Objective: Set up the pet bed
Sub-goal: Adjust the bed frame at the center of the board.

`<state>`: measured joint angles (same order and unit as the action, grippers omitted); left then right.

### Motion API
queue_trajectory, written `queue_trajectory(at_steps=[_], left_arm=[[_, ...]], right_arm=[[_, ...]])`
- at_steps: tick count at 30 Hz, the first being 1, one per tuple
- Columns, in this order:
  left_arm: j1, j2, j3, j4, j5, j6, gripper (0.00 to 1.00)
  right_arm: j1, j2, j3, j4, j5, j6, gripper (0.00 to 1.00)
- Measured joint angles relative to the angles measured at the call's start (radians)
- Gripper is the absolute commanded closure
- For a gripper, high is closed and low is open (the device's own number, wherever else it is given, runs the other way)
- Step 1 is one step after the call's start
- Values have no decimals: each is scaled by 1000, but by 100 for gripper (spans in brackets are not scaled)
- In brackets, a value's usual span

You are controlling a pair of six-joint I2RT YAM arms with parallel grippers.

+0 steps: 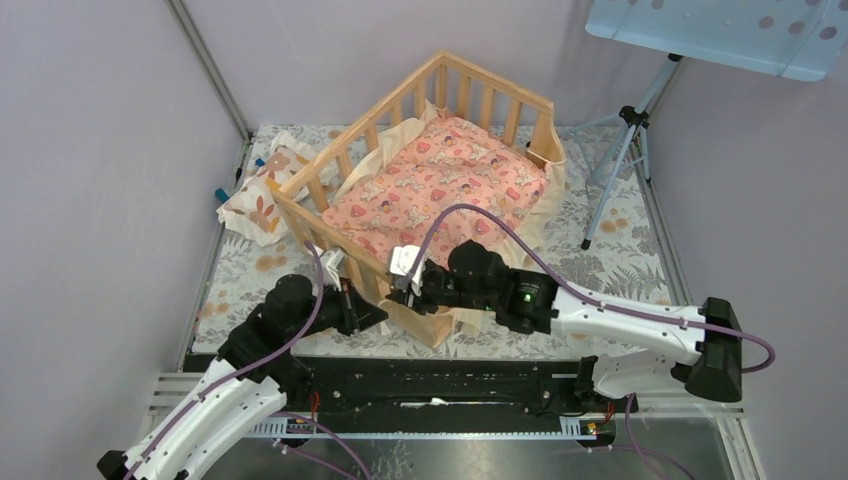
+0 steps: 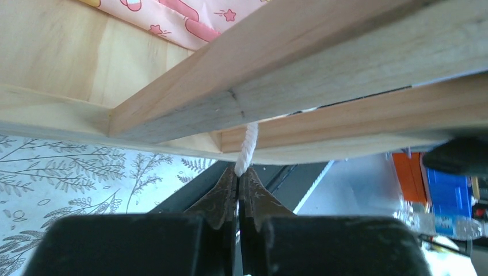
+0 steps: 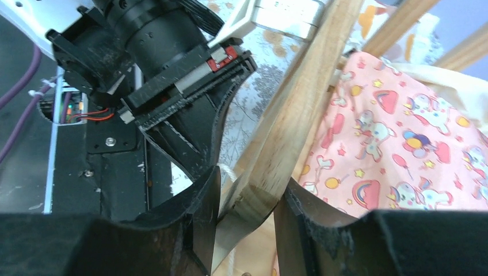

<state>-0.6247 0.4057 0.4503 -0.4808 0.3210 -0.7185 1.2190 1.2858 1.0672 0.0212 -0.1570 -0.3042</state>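
The pet bed [image 1: 312, 198], a light wood frame with slatted rails, stands mid-table with a pink patterned cushion [image 1: 440, 190] lying in it. At its near corner my left gripper [image 1: 380, 315] is shut on a white cord [image 2: 248, 144] that runs up to the wooden rail [image 2: 322, 75]; its jaws [image 2: 237, 172] are pressed together on the cord's end. My right gripper [image 1: 405, 285] straddles the end of the near rail [image 3: 293, 115]. In the right wrist view the gripper [image 3: 251, 184] has a finger touching each side of the wood.
A small cream pillow with orange prints [image 1: 262, 195] lies left of the bed. A tripod [image 1: 625, 150] stands at the back right. The left arm's wrist [image 3: 155, 46] crowds in close beside the right gripper. Purple walls close both sides.
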Motion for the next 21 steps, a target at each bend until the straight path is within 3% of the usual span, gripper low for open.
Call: queue_trajectory(at_steps=[9,10,13,15,18,21], left_arm=[[-12,90,39,14,37,48,100],[-12,102,42,22,34,50,100],[-11,132,44,48,26,56,100],[-11,144,44,63,22,56,100],[-10,153,44,76,12,55,100],[-10,154,44,82,6,51,100]], right_arm=[[90,-121,-101,4,308,48,100],[90,-122,-103,6,326,62,93],[87,-124,-108,14,360,99,56],[82,-124,-108,16,365,117,40],[85,-123,-101,24,345,139,31],[87,-85,-51,32,331,156,28]])
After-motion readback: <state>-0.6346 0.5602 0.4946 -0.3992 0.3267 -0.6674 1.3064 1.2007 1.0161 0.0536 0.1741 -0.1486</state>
